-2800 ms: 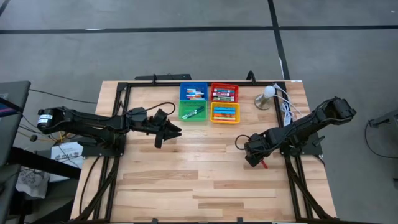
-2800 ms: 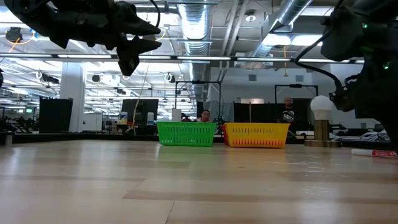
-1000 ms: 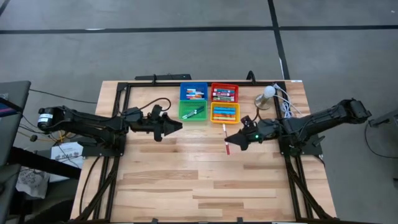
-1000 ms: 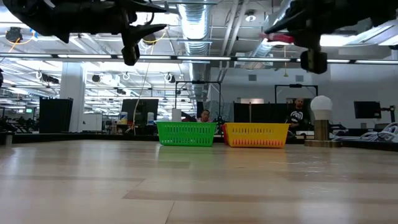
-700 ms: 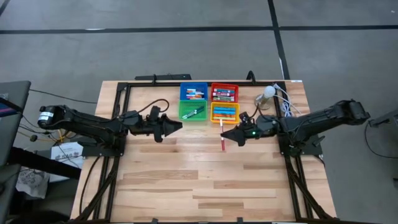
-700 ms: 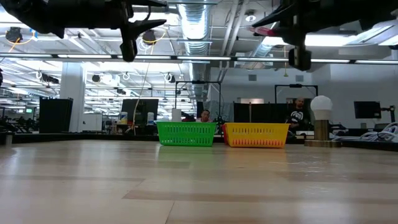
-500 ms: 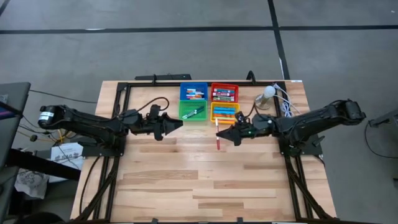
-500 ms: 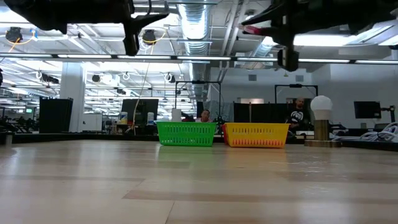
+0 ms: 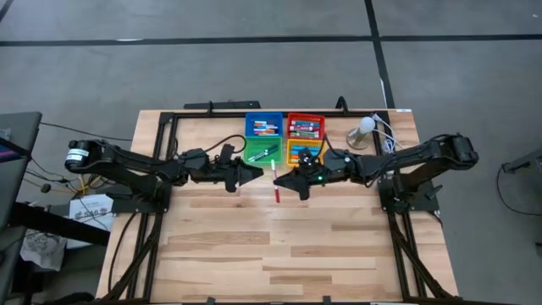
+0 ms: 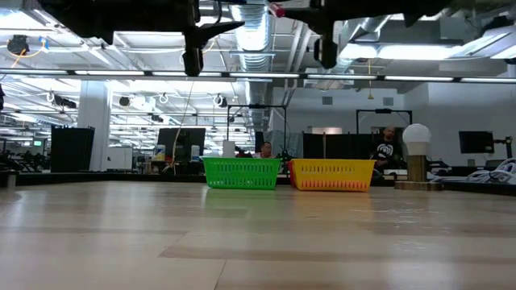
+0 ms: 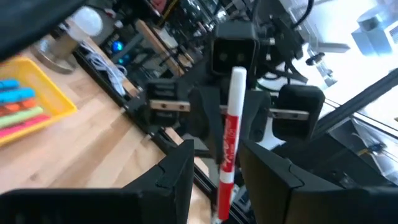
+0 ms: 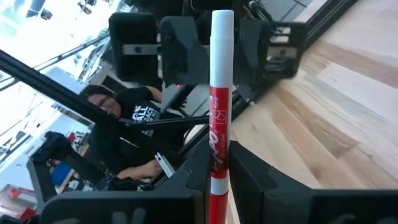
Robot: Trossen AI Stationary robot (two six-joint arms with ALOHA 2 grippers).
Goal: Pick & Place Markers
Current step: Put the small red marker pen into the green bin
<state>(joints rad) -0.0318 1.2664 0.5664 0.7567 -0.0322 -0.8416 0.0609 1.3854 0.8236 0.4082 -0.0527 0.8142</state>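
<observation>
A marker [image 9: 275, 193] with a white barrel and a red end hangs in the air in front of the green bin [image 9: 263, 152], with my right gripper [image 9: 285, 180] shut on it. My left gripper [image 9: 257, 174] stands open just to the marker's left, pointing at it. In the left wrist view the marker [image 11: 229, 137] shows in the gap ahead of that gripper's fingers [image 11: 177, 174]. I cannot tell whether they touch it. More markers lie in the bins. My right gripper pinches the marker about the middle of its barrel [image 12: 216, 155] between its two fingers. The fingers come level from the table's right and lie across the marker. The marker is lifted clear of the table, its white end [image 9: 276, 169] toward the far edge and its red end toward the near edge.
The blue bin [image 9: 263, 126], red bin [image 9: 306, 127], green bin and yellow bin [image 9: 306, 153] stand together at the table's far middle. A white-headed lamp [image 9: 364, 131] with its cable stands at the far right. Bare wood lies toward the near edge.
My right gripper has carried the marker toward the table's left edge, rising high and rolling, to a spot in front of the green bin. My left gripper has gone toward the right edge to meet it. The gap between the two has closed to a few centimetres.
</observation>
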